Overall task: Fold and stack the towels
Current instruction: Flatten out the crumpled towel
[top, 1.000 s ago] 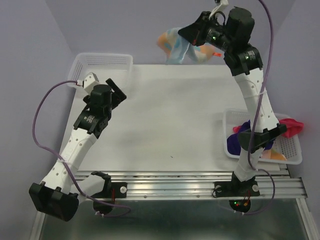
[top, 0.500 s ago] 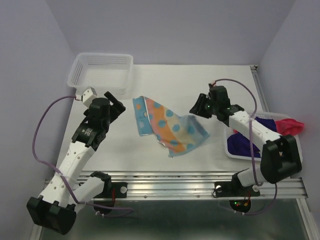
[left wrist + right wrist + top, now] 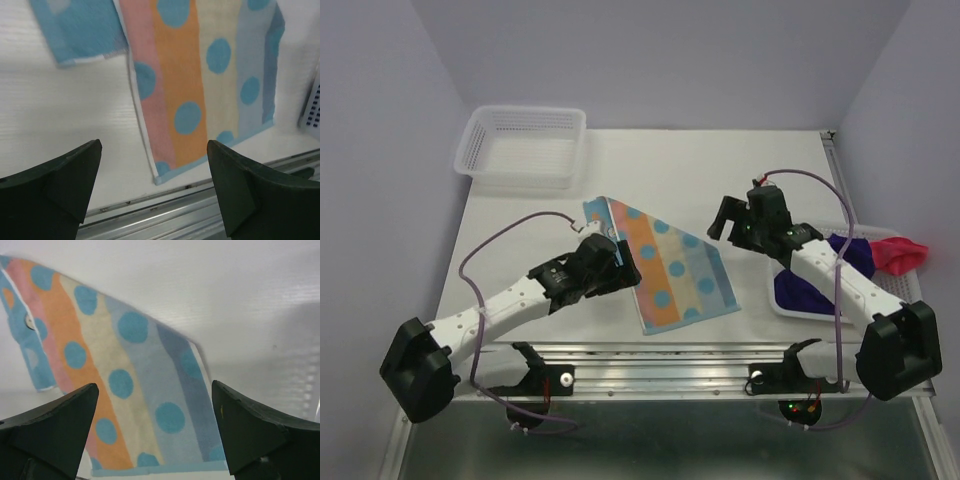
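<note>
"Starting at the left: what is the left gripper [image 3: 618,266] doing?"

"Its jaws are spread wide and hold nothing. It sits at the left edge of the patterned towel [image 3: 682,268]."

"And the towel itself?"

"It lies spread on the table [image 3: 650,160], toward the front, with its far-left corner turned over."

"What about the right gripper [image 3: 724,216]?"

"Also wide apart and empty, near the towel's right corner. Further right, the purple towel [image 3: 802,291] lies in the white basket [image 3: 782,308], and the pink-red towel [image 3: 902,252] is at the basket's far right corner."
</note>
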